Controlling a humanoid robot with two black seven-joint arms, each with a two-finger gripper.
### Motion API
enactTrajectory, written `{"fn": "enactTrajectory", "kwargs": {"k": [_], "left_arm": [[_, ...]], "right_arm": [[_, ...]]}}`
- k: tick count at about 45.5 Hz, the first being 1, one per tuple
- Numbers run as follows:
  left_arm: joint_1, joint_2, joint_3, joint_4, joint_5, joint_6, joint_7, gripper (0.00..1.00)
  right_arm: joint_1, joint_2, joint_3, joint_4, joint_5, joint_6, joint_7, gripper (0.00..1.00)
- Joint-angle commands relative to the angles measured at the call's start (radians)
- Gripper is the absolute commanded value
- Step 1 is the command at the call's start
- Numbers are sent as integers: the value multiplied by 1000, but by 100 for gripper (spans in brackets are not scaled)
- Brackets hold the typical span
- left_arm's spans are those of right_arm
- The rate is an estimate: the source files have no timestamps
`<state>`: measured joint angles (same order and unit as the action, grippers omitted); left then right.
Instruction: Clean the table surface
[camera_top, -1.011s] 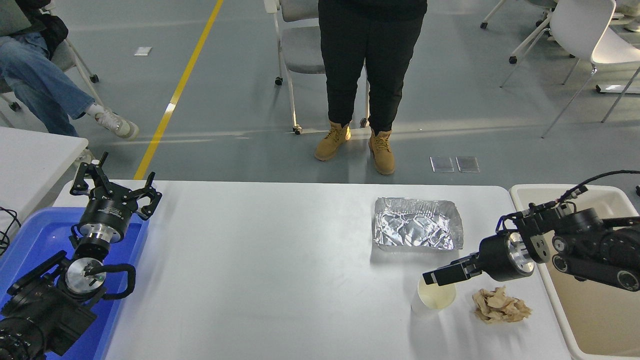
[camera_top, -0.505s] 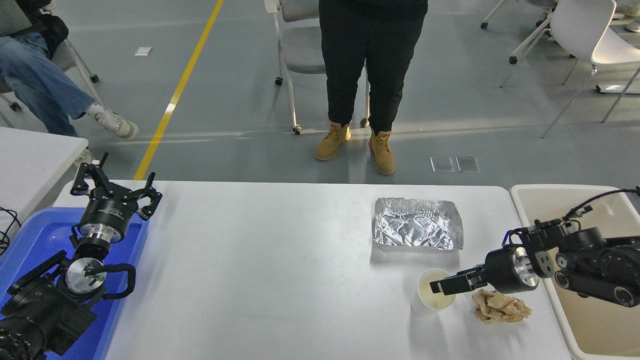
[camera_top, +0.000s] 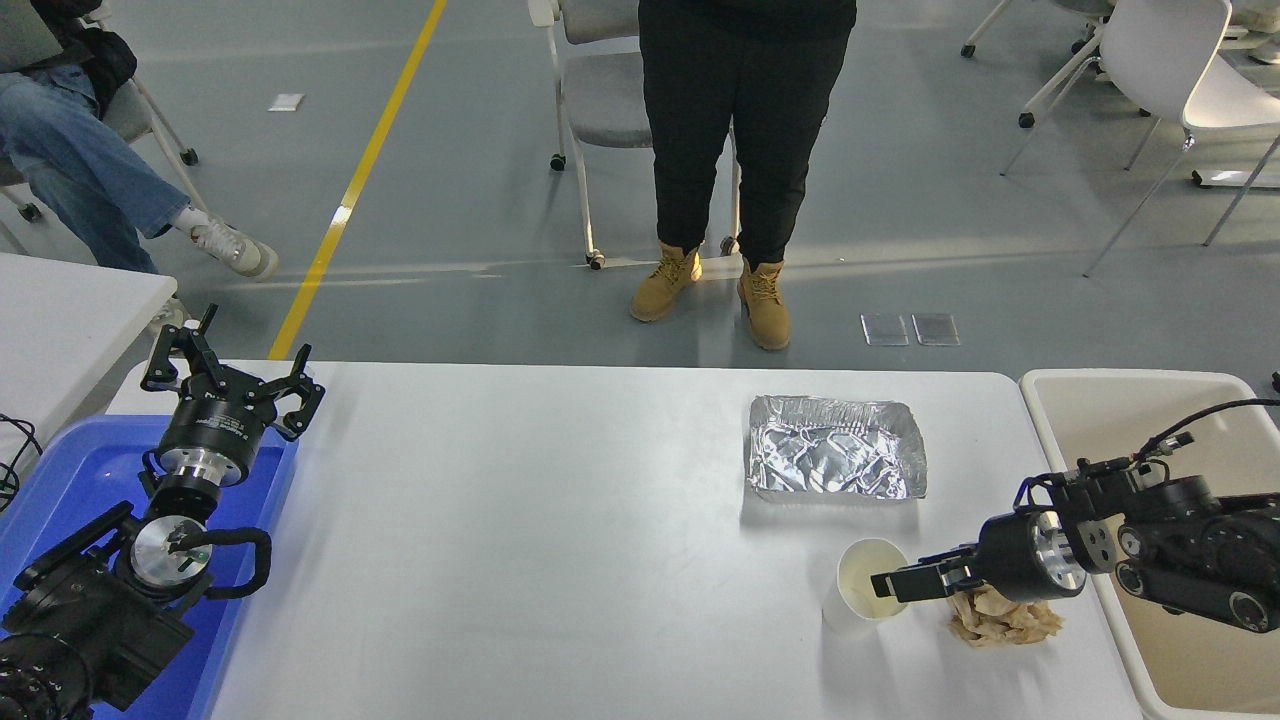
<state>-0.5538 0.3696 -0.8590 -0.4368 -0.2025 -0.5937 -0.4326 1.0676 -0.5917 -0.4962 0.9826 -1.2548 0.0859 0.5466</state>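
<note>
The white table surface (camera_top: 550, 520) spans the middle of the view. Near its right front stands a white paper cup (camera_top: 858, 597), upright and open at the top. A crumpled brown paper wad (camera_top: 1008, 624) lies just right of the cup. My right gripper (camera_top: 886, 585) reaches in from the right, low over the wad, with its tip at the cup's right rim. Whether it grips the rim is not clear from this angle. My left gripper (camera_top: 230, 378) is parked at the lower left over a blue bin, open and holding nothing.
An empty foil tray (camera_top: 835, 460) sits behind the cup. A beige bin (camera_top: 1060, 395) stands off the table's right edge and a blue bin (camera_top: 70, 470) on the left end. One person stands at the far side and another sits at the top left.
My right gripper has dropped lower and drawn slightly right, from above the cup down to its right rim. The cup, the wad and the left arm have not moved.
</note>
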Motion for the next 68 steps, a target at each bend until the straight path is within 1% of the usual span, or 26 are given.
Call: {"fn": "enactTrajectory", "kwargs": {"k": [1, 4, 8, 10, 30, 36, 44, 48, 54, 60, 68], "left_arm": [[0, 0, 0, 0, 0, 0, 0, 100], [0, 0, 0, 0, 0, 0, 0, 100], [0, 0, 0, 0, 0, 0, 0, 100], [0, 0, 0, 0, 0, 0, 0, 100], [0, 0, 0, 0, 0, 0, 0, 100], [0, 0, 0, 0, 0, 0, 0, 100], [0, 0, 0, 1, 0, 0, 0, 100], [0, 0, 0, 1, 0, 0, 0, 100], [0, 0, 0, 0, 0, 0, 0, 100], [0, 0, 0, 0, 0, 0, 0, 100], [0, 0, 0, 0, 0, 0, 0, 100]], "right_arm": [[-3, 3, -4, -4, -6, -34, 39, 26], [-3, 3, -4, -8, -6, -35, 41, 17], [-5, 7, -4, -21, -6, -35, 50, 3], [-5, 7, -5, -24, -6, -35, 59, 0], [-3, 7, -2, -35, -5, -35, 104, 0], [15, 9, 13, -36, 6, -35, 131, 0], [67, 9, 51, -35, 31, -34, 138, 0], [94, 9, 85, -33, 80, -23, 142, 0], [155, 9, 100, -31, 185, -17, 177, 0], [215, 13, 102, -33, 296, 9, 180, 0], [250, 49, 105, -70, 458, 20, 180, 0]]}}
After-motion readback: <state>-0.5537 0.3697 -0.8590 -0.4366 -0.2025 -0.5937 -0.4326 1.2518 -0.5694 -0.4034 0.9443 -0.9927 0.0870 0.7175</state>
